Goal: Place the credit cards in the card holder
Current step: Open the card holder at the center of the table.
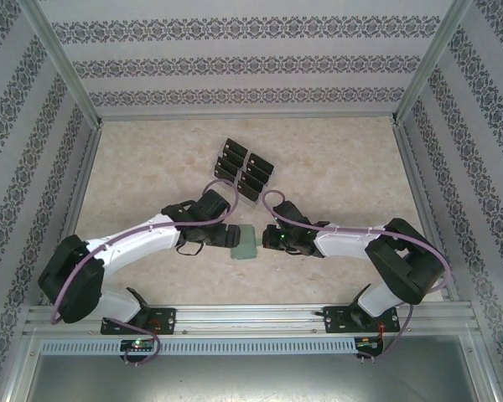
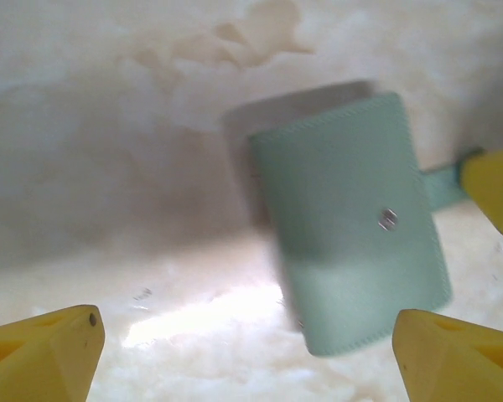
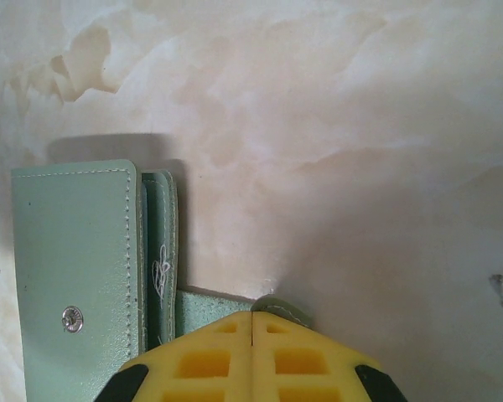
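The sage-green card holder [image 1: 245, 243] lies folded on the table between my two grippers. In the left wrist view the card holder [image 2: 352, 243] shows its snap stud and sits just ahead of my open left gripper [image 2: 247, 335], with nothing between the yellow fingers [image 2: 46, 352]. My right gripper [image 3: 251, 322] is shut on the card holder's closing tab [image 3: 287, 308], beside the folded body [image 3: 75, 268]. The black credit cards [image 1: 243, 167] stand in tiered rows at the back centre, apart from both grippers [image 1: 223, 237] [image 1: 267, 238].
A marbled beige tabletop [image 1: 335, 167] is fenced by patterned walls and aluminium posts [image 1: 63, 63]. Purple cables loop over both arms near the cards. An aluminium rail [image 1: 251, 314] runs along the near edge.
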{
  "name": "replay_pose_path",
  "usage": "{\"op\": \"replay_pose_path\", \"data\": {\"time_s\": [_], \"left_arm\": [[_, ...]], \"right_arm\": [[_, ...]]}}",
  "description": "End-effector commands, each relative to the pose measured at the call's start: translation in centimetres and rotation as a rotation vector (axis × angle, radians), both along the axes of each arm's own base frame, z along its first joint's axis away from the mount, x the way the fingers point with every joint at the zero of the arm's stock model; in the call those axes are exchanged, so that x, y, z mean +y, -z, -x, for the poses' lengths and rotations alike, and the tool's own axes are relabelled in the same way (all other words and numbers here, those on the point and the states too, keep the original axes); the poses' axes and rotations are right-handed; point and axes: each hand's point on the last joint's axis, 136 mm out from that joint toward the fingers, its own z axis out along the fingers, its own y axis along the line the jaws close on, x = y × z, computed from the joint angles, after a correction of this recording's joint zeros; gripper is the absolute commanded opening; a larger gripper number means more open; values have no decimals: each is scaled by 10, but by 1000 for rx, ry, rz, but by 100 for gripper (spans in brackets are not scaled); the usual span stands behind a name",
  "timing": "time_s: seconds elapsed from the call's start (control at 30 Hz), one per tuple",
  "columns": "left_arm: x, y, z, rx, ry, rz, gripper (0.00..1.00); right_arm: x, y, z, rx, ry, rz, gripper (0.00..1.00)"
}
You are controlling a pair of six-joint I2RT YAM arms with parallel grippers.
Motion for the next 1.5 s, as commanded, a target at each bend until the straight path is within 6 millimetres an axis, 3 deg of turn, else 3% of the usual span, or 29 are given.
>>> {"op": "replay_pose_path", "data": {"time_s": [0.0,0.4,0.73,1.27,1.47], "left_arm": [[-13,4,16,-34,117,-12,93],[-26,22,26,-177,272,-254,97],[-24,33,15,-211,253,-339,98],[28,6,-4,-396,-87,-375,100],[48,16,-6,-361,-203,-380,100]], "right_arm": [[-13,13,7,47,25,42,0],[-13,15,7,55,25,43,0],[-14,18,8,59,28,41,0],[-22,22,9,73,32,55,0],[-22,23,9,77,30,60,0]]}}
